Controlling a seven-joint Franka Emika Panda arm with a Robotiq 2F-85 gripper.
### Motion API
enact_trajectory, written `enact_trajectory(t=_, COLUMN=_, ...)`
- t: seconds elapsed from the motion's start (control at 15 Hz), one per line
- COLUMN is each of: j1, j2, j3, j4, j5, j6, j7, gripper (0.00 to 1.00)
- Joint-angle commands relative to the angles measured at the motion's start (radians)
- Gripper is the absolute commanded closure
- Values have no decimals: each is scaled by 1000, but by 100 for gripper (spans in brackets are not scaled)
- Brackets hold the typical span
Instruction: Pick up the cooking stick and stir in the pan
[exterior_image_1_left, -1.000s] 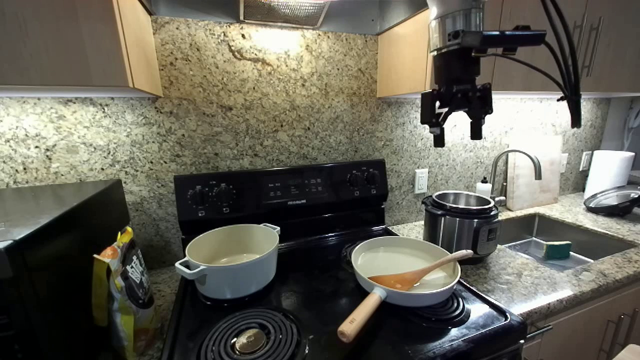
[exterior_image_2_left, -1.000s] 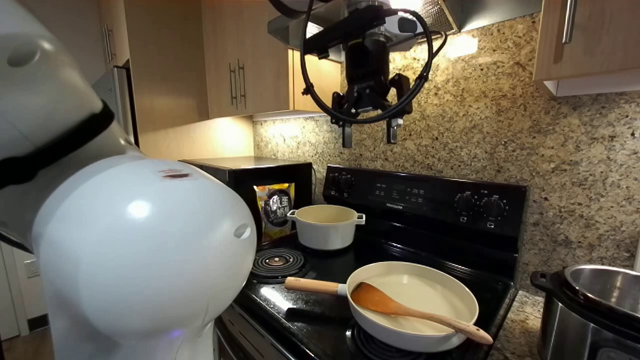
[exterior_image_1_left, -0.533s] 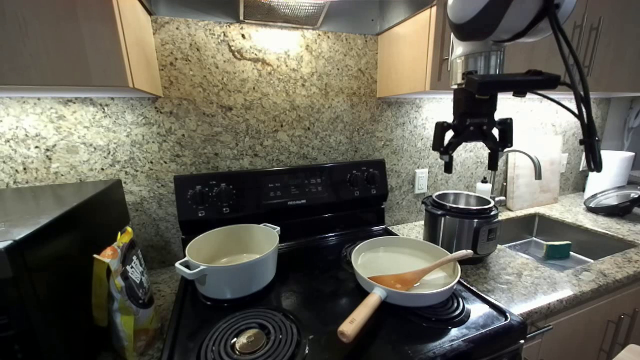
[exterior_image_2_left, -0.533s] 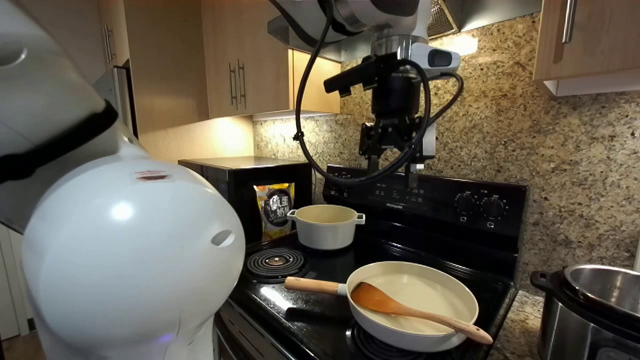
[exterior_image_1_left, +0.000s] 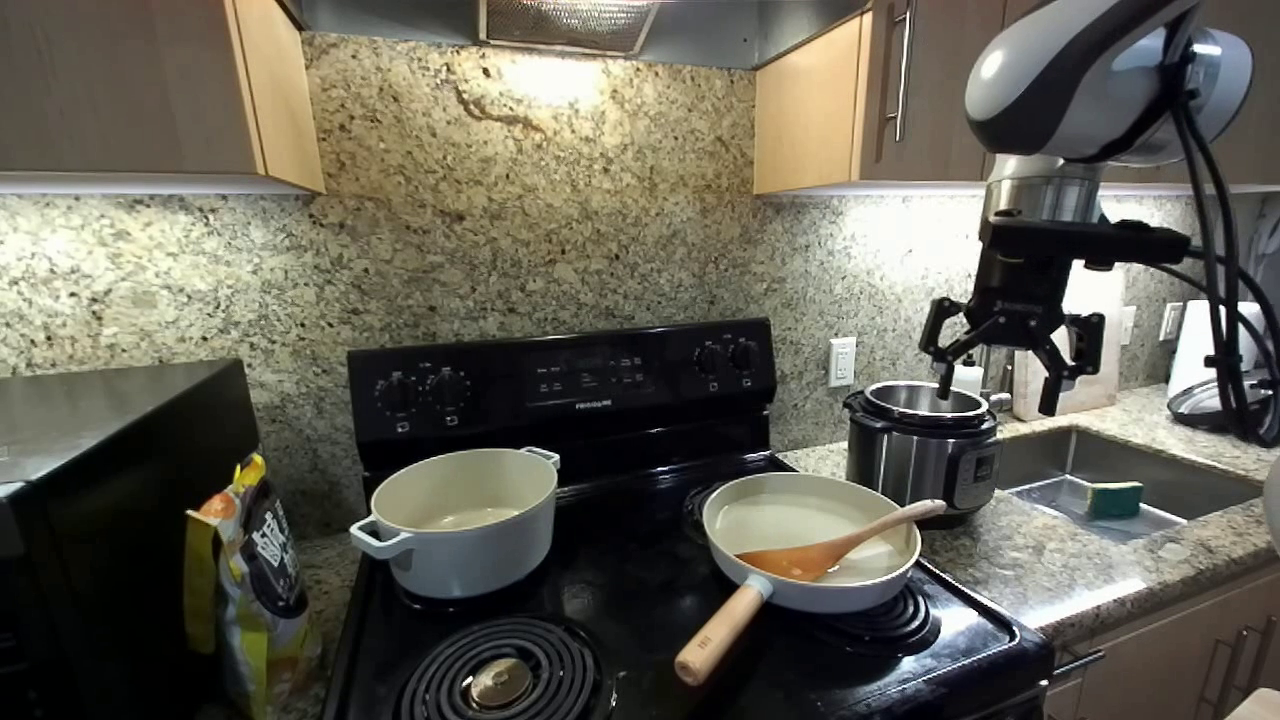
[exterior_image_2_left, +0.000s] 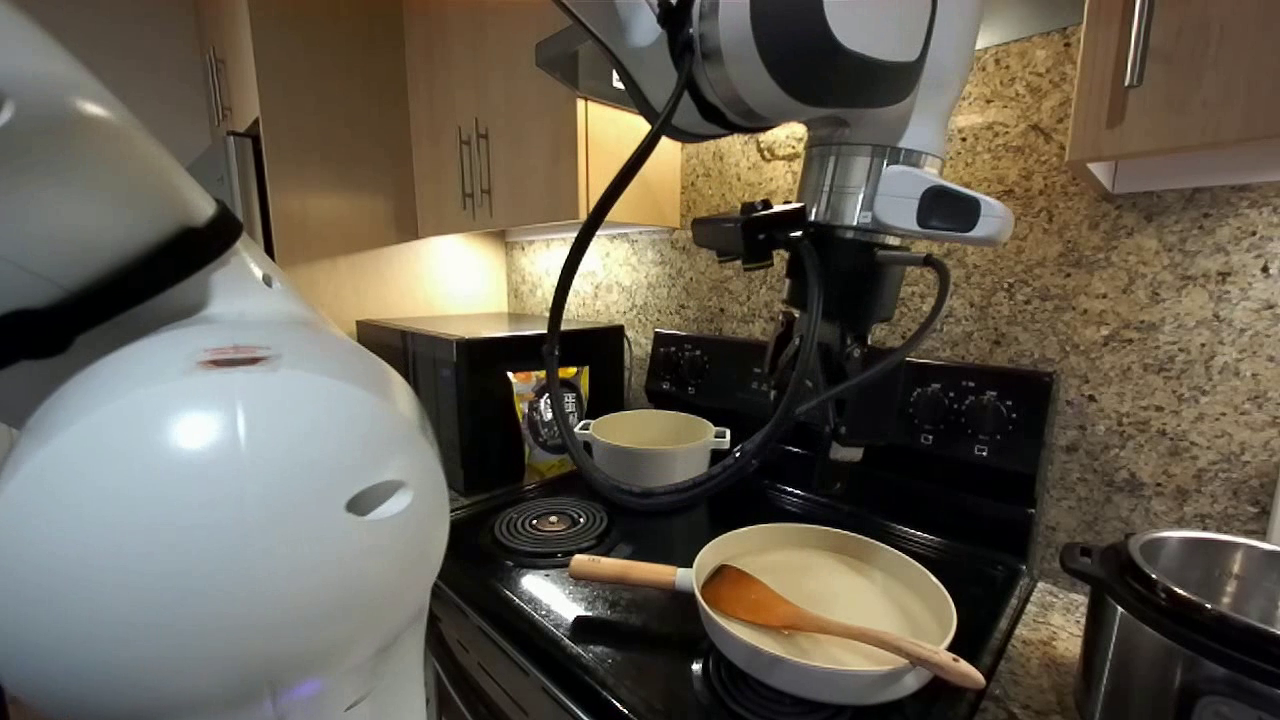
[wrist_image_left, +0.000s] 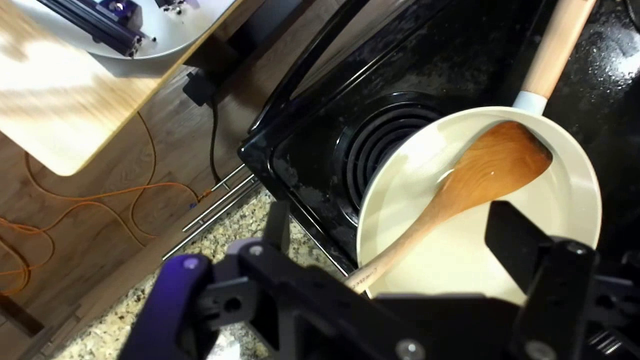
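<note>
The cooking stick (exterior_image_1_left: 800, 562) lies in the pan (exterior_image_1_left: 775, 508), its orange-brown blade near the pan's handle and its pale grip over the opposite rim. Both exterior views show this stick (exterior_image_2_left: 765, 603) and pan (exterior_image_2_left: 840, 568). My gripper (exterior_image_1_left: 997, 393) hangs in the air, higher than the pan, pointing down with its jaws wide apart and nothing held. From the wrist view, the stick (wrist_image_left: 492, 167) runs diagonally across the space framed by my gripper (wrist_image_left: 391, 217), its grip end hidden behind a finger linkage. In an exterior view, a cable and the wrist partly cover the fingers.
A white two-handled pot (exterior_image_1_left: 465, 535) sits on the back-left of the stove. Beside the pan stands a steel pot (exterior_image_1_left: 925, 455), then a sink (exterior_image_1_left: 1180, 480). A snack bag (exterior_image_2_left: 550, 420) leans on the microwave (exterior_image_2_left: 430, 390). A cable loop (exterior_image_2_left: 560, 350) hangs off my arm.
My gripper has come down steadily, drifting right in both exterior views, with its jaws staying apart. The stick and the pan have not moved.
</note>
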Motion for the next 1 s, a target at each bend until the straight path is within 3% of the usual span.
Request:
enact_trajectory(t=0.0, j1=-25, j2=-6, j3=10, j4=-5, j5=12, j6=-4, j7=-9, gripper=0)
enact_trajectory(t=0.33, j1=-28, j2=-19, j3=8, j4=-9, j5=17, j6=-4, j7=-5, gripper=0)
enact_trajectory(t=0.47, j1=-87, j2=-6, j3=26, j4=16, j5=-55, j6=-1, j7=56, gripper=0)
enact_trajectory(t=0.67, j1=-158, j2=88, j3=27, j4=73, j5=-144, j6=33, j7=123, gripper=0)
enact_trajectory(t=0.93, j1=-155, j2=229, j3=15, j4=123, j5=-119, j6=82, j7=170, gripper=0)
